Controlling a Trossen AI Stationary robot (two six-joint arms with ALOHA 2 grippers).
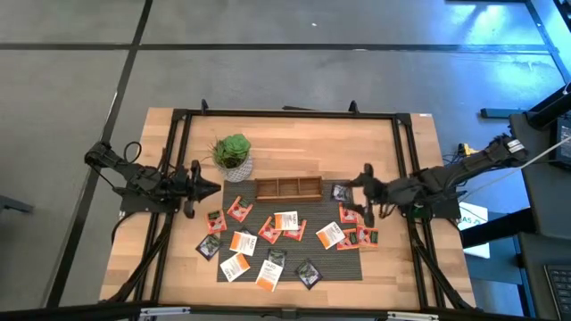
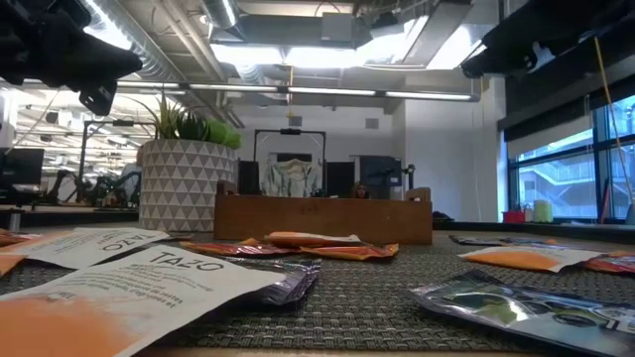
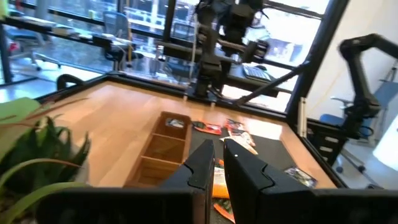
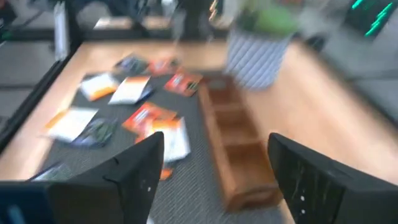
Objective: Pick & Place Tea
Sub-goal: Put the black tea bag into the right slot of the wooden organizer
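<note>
Only from above: roughly eighteen sachets [image 1: 285, 221] countable, one tray [image 1: 287, 188]; right gripper [image 4: 214, 165] spread wide, empty; left gripper [image 3: 214, 163] near-closed, empty.

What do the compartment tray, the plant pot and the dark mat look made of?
Tray: wood, by its brown grain, matte finish. Plant pot: probably ceramic or plastic, white with a grey triangle pattern. Mat: apparently woven fabric or vinyl, with ribbed texture in the low view.
</note>
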